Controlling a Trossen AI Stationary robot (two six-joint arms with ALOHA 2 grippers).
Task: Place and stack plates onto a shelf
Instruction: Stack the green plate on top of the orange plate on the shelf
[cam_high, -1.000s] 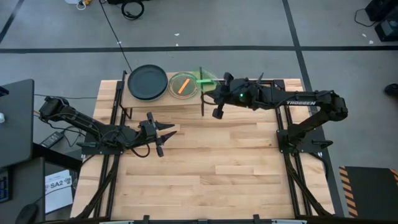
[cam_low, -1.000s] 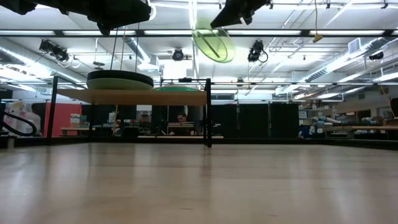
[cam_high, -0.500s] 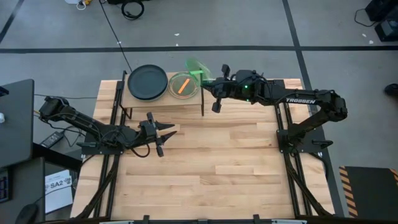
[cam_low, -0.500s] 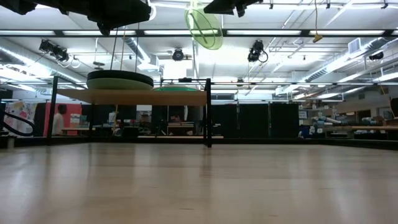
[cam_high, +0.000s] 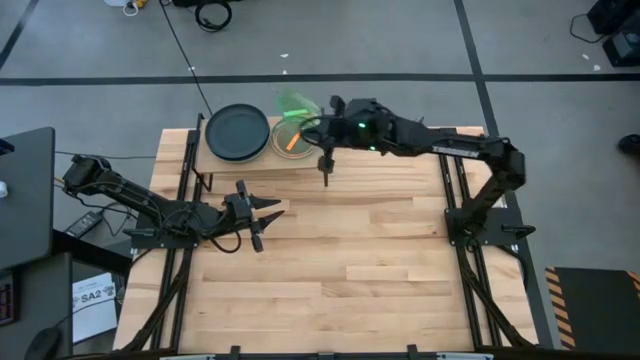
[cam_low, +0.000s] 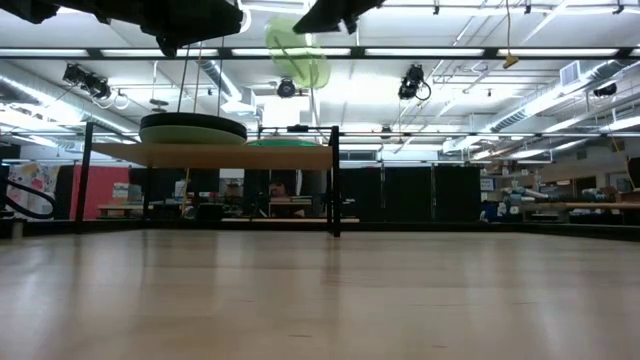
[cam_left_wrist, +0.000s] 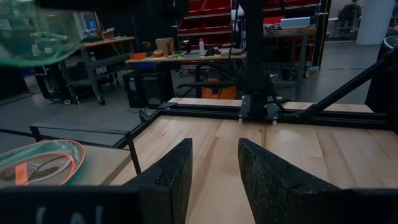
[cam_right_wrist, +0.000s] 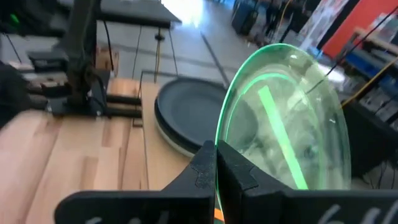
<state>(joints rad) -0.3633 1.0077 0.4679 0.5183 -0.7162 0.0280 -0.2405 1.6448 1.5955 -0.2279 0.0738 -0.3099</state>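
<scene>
My right gripper (cam_high: 320, 130) is above the shelf (cam_high: 255, 166) at the table's far left, shut on a translucent bright green plate (cam_high: 296, 104). In the low view the plate (cam_low: 296, 52) hangs tilted high over the shelf board (cam_low: 210, 155). On the shelf a black plate (cam_high: 237, 131) rests on a pale green one (cam_low: 192, 134). Beside them lies a clear plate with an orange rim (cam_high: 293, 140). My left gripper (cam_high: 268, 222) is open and empty over the table, nearer than the shelf. My right gripper pinches the green plate's rim (cam_right_wrist: 219, 140) between its two shut fingers (cam_right_wrist: 202, 171). The plate stands nearly on edge beyond the fingers, tilted, its face toward the table's near side. It is lifted clear, well above the shelf and the plates on it.
The shelf's thin black legs (cam_high: 326, 172) stand on the wooden tabletop (cam_high: 380, 260). Black frame rails (cam_high: 455, 200) run along both sides of the table. The near half of the tabletop is bare wood.
My right gripper has carried the green plate toward the table's left and far edges, from beside the shelf's right end to above the orange-rimmed plate. The plate stays tilted, clear of the shelf.
</scene>
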